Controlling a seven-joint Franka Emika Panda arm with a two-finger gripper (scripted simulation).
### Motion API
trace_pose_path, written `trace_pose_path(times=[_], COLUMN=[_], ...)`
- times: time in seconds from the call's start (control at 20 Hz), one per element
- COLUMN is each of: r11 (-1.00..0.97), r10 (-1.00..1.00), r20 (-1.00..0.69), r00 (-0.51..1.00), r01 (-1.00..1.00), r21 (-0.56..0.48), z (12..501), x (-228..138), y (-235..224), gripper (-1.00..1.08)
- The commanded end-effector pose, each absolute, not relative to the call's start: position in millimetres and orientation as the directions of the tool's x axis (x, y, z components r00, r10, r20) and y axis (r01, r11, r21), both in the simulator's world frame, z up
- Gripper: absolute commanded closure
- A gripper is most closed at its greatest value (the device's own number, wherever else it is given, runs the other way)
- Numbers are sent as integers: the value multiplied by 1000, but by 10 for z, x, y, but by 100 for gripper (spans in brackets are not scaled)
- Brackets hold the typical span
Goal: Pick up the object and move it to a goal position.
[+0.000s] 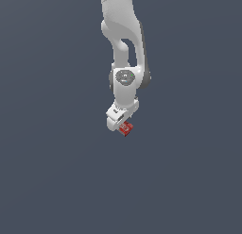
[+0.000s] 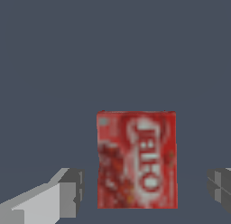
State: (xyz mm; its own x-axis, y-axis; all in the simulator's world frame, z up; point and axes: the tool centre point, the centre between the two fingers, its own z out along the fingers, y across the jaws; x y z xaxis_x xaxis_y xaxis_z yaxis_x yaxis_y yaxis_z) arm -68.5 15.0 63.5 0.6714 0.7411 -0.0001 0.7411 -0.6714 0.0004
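Red box: the box (image 2: 136, 160) was a small flat-faced carton with blurred whitish lettering on one face, lying on the floor (image 1: 56, 171).
Place: it sat between the fingers (image 2: 63, 193), directly under the gripper (image 1: 119, 125).
Gripper: spread, a gap on each side of the box, neither pad touching.
Fingers: grey, blocky tips.
Arm: white, smooth, rounded.
Floor: plain matte slate-grey.

arm (image 1: 124, 44): white, hangs from the top of the exterior view, wrist pointing down
end effector (image 1: 122, 127): low, tilted
fingers (image 2: 67, 191): spread wide, apart
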Motion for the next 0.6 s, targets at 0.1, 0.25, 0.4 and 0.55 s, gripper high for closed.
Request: trace_pose_path(times=[0.1,0.25,0.4,0.55], r11=[-670,-669,-668,-668], r10=[742,743,744,744], r20=[-1,0,0,0], r00=[670,669,668,668], r01=[742,743,744,744], r21=[0,0,0,0], z=[514,370,246,175], x=[-693,-698,-700,-697], y=[150,153,152,152], gripper=[-92,-92,-92,-92])
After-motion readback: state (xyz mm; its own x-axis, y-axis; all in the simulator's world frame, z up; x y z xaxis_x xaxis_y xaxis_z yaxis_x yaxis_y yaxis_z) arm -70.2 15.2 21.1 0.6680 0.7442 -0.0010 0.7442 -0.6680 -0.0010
